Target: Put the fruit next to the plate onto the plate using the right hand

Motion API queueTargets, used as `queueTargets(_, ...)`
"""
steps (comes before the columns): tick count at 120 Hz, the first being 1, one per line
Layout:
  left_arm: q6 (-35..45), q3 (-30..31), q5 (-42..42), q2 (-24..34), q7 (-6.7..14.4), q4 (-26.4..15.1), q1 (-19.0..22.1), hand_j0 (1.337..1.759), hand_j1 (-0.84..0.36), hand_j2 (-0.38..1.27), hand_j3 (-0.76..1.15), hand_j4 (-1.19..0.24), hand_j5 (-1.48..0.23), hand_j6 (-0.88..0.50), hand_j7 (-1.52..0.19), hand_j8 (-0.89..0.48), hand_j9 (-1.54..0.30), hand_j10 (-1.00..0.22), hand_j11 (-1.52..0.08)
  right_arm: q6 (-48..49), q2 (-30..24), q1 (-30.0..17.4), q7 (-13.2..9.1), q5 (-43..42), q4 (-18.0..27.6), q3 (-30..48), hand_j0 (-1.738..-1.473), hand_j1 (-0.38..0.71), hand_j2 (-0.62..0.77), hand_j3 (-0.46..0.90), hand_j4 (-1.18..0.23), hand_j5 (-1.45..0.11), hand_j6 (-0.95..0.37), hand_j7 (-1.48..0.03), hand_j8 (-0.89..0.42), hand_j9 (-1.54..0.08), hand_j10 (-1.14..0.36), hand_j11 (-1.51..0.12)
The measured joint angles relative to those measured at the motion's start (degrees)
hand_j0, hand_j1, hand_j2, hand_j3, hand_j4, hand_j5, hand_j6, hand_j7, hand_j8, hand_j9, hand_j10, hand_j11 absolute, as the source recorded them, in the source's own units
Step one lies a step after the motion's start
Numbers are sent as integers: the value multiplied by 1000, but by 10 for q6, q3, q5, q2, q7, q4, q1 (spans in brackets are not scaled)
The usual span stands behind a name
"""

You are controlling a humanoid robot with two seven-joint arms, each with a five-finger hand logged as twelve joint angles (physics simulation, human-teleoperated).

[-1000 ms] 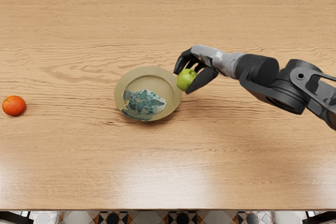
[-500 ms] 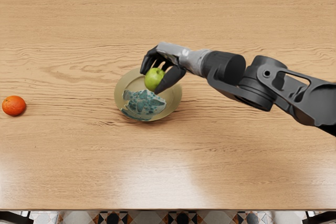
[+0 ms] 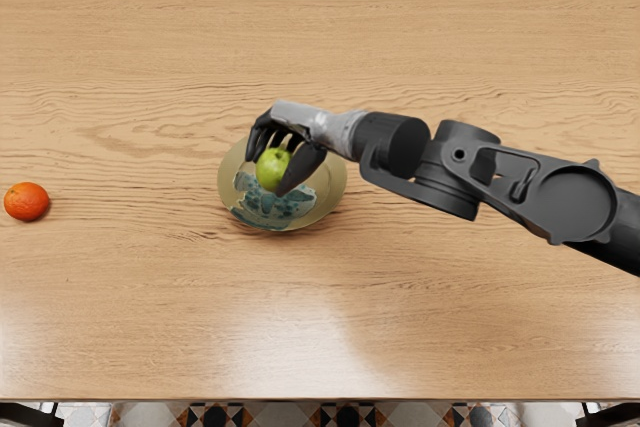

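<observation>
A green apple (image 3: 271,168) is held in my right hand (image 3: 279,154), whose dark fingers curl around it. The hand and apple are over the middle of the plate (image 3: 327,182), a beige round dish with a blue-green pattern. I cannot tell whether the apple touches the plate's surface. The right arm reaches in from the right edge across the table. The left arm does not show.
An orange (image 3: 26,201) lies far off at the table's left edge. The wooden table (image 3: 320,317) stretches wide around the plate, and its near edge runs along the bottom of the view.
The right hand has carried the apple leftward, from the plate's right rim to over its middle, and has dropped a little lower. The arm has stretched further in.
</observation>
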Motion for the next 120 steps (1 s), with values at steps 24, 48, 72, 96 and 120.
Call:
queueTargets(24, 0, 0, 0, 0, 0, 0, 0, 1658, 349, 0, 0, 0, 0, 0, 0, 0, 0, 0, 0, 8, 1, 1, -1, -1, -4, -3, -1655, 219, 89, 0, -606, -823, -527, -803, -422, -825, -555, -838)
queueTargets(48, 0, 0, 0, 0, 0, 0, 0, 1658, 349, 0, 0, 0, 0, 0, 0, 0, 0, 0, 0, 10, 1, 1, -1, 5, -9, -2, -1657, 167, -13, 0, -481, -639, -452, -631, -410, -639, -464, -644)
queueTargets(72, 0, 0, 0, 0, 0, 0, 0, 1658, 349, 0, 0, 0, 0, 0, 0, 0, 0, 0, 0, 11, -3, -2, -1, 12, -13, 3, -1658, 64, -41, 0, -364, -478, -353, -475, -338, -478, -358, -480)
queueTargets(96, 0, 0, 0, 0, 0, 0, 0, 1658, 349, 0, 0, 0, 0, 0, 0, 0, 0, 0, 0, 20, -30, -3, 3, 64, -14, 13, -1658, -134, -25, 0, -187, -245, -184, -243, -177, -245, -185, -245)
queueTargets(120, 0, 0, 0, 0, 0, 0, 0, 1658, 349, 0, 0, 0, 0, 0, 0, 0, 0, 0, 0, 67, -63, -11, 4, 127, -10, 51, -1658, -269, -9, 0, -71, -92, -70, -91, -67, -92, -70, -92)
